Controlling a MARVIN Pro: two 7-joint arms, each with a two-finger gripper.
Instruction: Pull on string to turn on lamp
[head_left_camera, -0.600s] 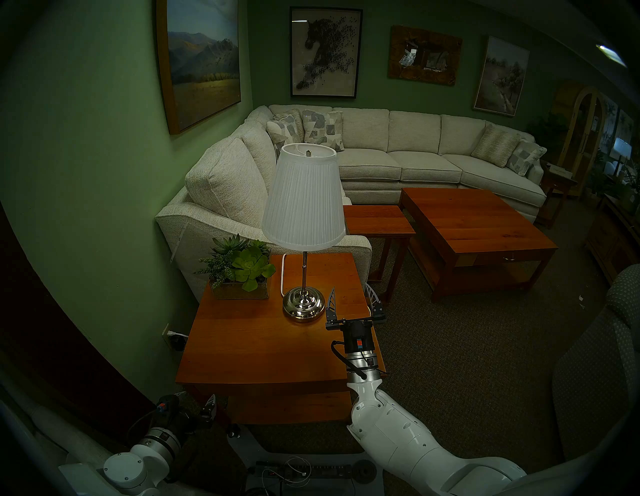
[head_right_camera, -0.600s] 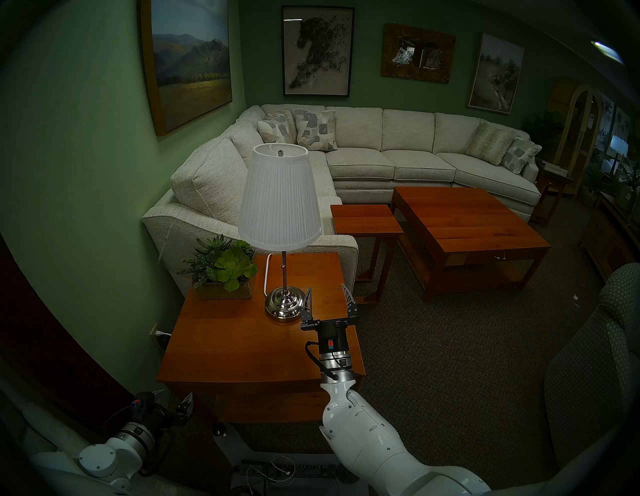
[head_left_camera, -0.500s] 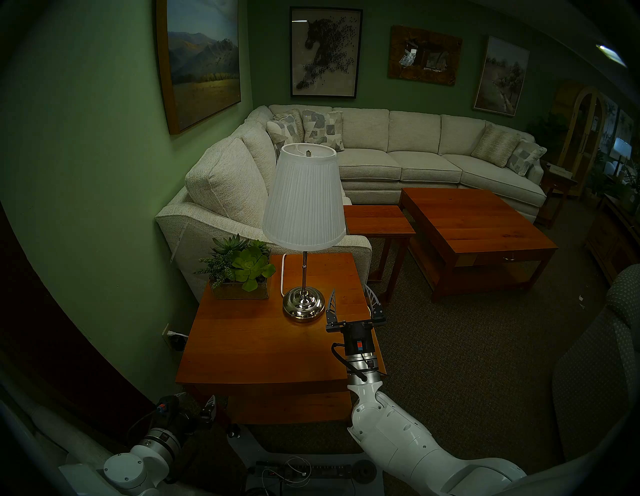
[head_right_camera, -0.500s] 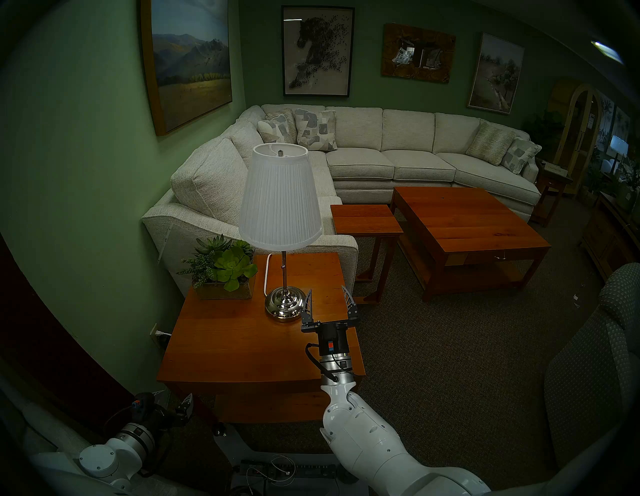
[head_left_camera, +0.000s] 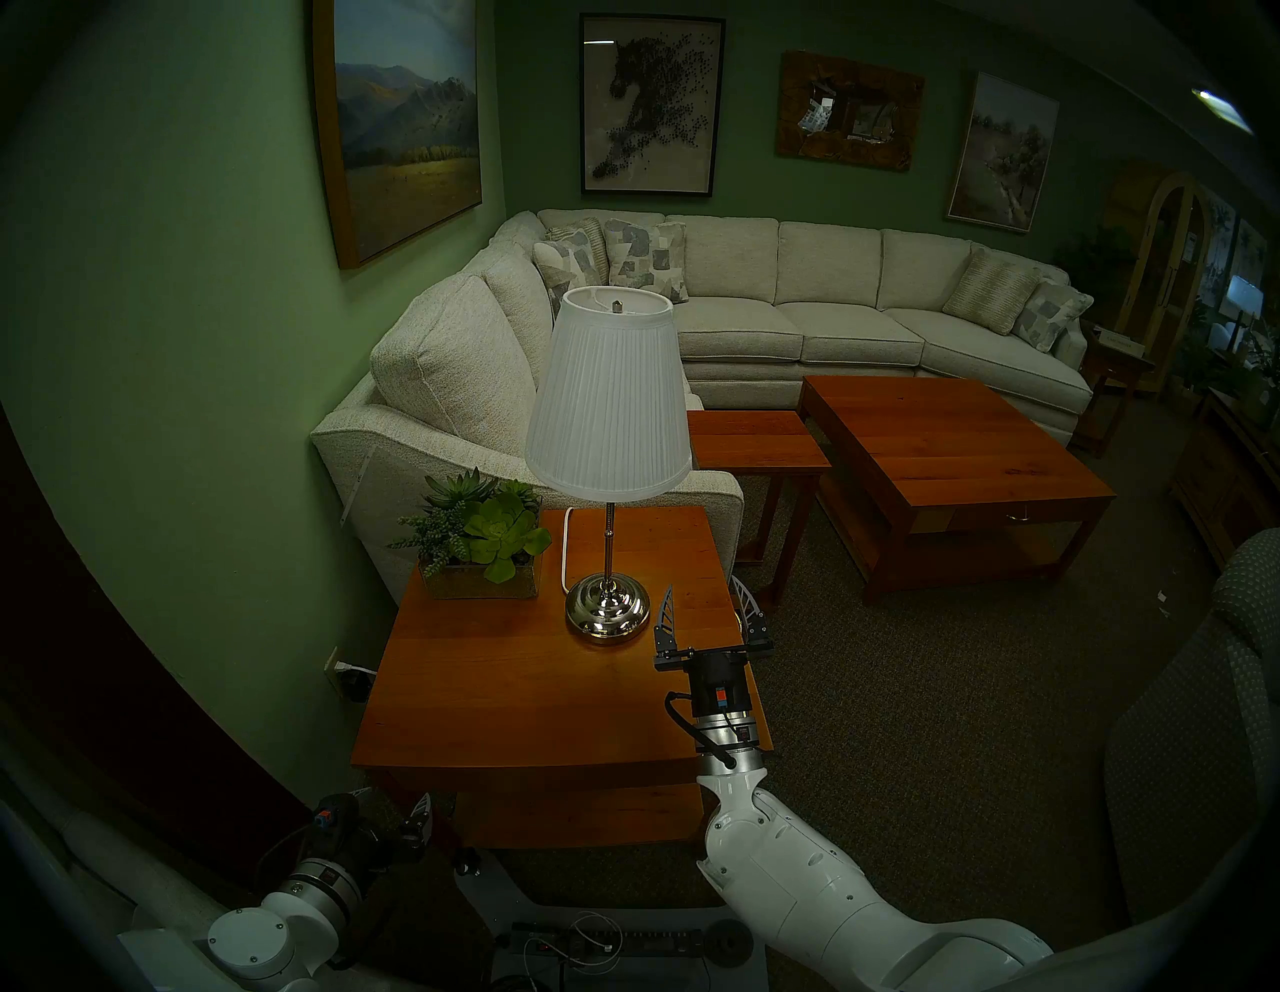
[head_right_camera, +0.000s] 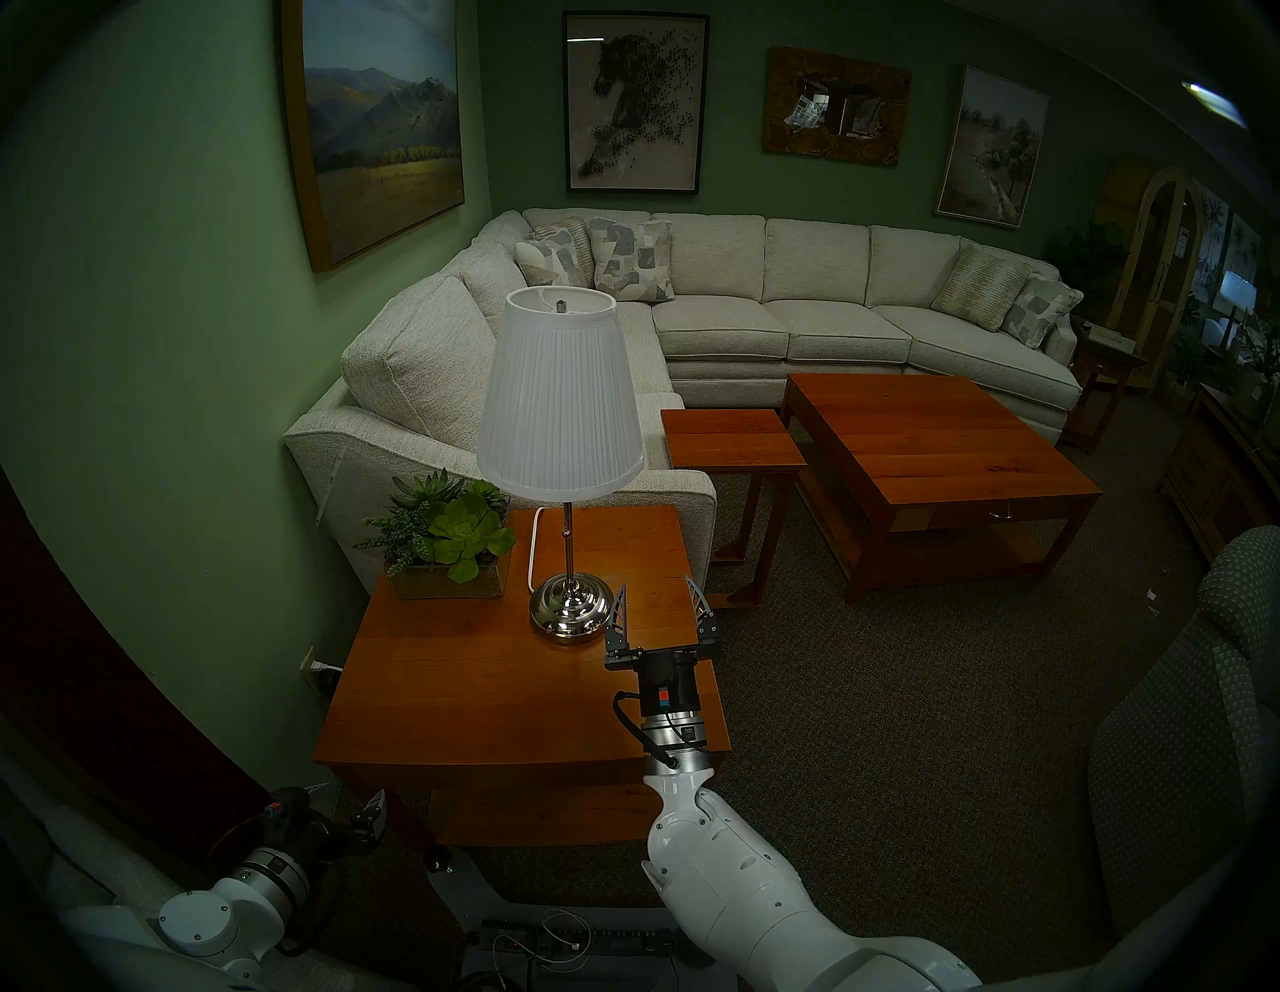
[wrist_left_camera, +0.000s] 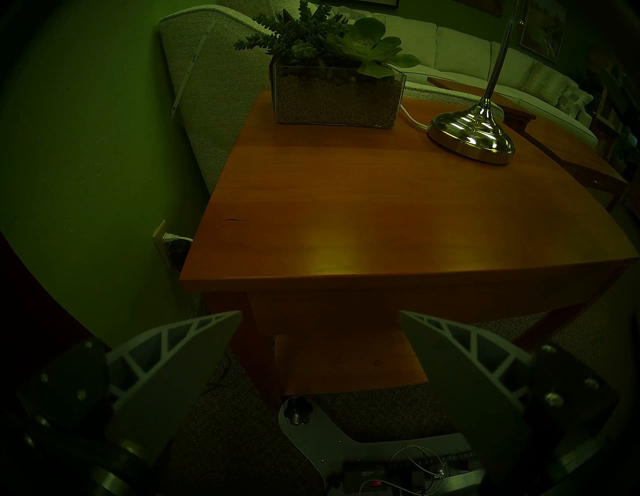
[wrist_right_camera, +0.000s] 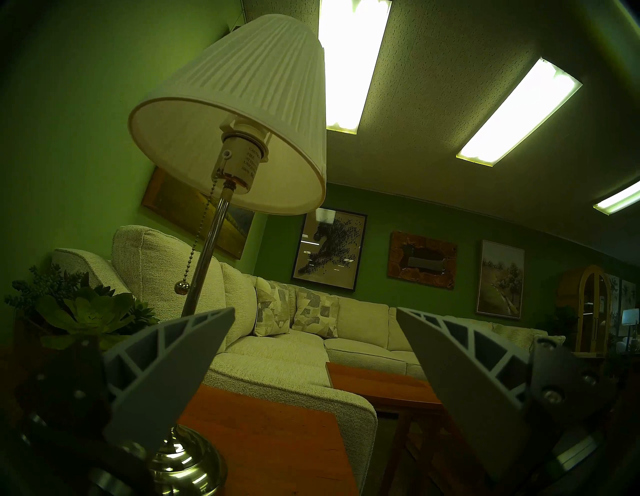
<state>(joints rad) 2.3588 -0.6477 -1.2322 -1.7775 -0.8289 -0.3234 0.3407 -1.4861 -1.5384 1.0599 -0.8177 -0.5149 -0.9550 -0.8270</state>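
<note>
My right gripper (head_left_camera: 703, 589) hung over the right front part of the table (head_left_camera: 499, 700), fingers pointing up and away from me, spread wide with nothing between them. The lamp (head_left_camera: 608, 402) stood just to its left: the chrome base (head_left_camera: 608, 609) sat beside my left finger, close but apart from it as far as I could tell. Seen through my right wrist camera, the gripper (wrist_right_camera: 315, 318) looked up under the shade (wrist_right_camera: 242, 100), which rose above and to the left of my fingers and showed no glow inside. The string (wrist_right_camera: 199, 235) hung from the socket down along the left side of the stem (wrist_right_camera: 207, 249), and its small knob (wrist_right_camera: 181, 287) dangled free above my left fingertip, a little to the left of it and not touching it. The stem passed behind that same fingertip.

My left gripper (wrist_left_camera: 318, 318) was held low, in front of the table's near edge and below its top, its fingers also wide apart and empty. From there the plant (wrist_left_camera: 332, 45) in its glass box stood far ahead on the table's back part, with the lamp's base to the right of it. A white cord (head_left_camera: 566, 547) ran up behind the base, between plant and stem.
</note>
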